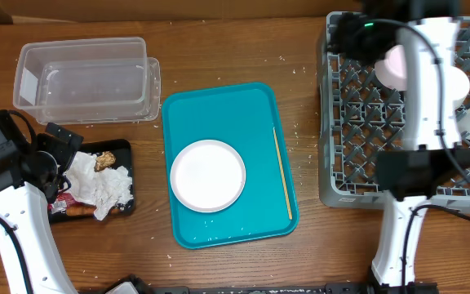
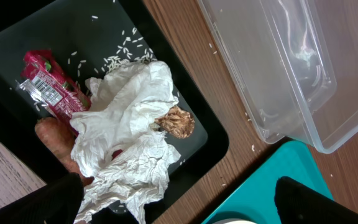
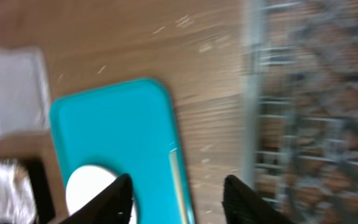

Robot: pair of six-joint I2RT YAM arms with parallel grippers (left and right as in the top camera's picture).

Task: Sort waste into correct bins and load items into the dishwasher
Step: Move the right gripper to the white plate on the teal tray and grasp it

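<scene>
1. Overhead: looks straight down from well above, taking in both arms, the teal tray, black tray and grey rack.
2. Left wrist: close, looking down past the left gripper onto the black tray; the teal tray's corner lies beside its fingertips.
3. Right wrist: higher, blurred, looking past the right gripper at the same teal tray, with the rack off to one side of its fingers.
</scene>
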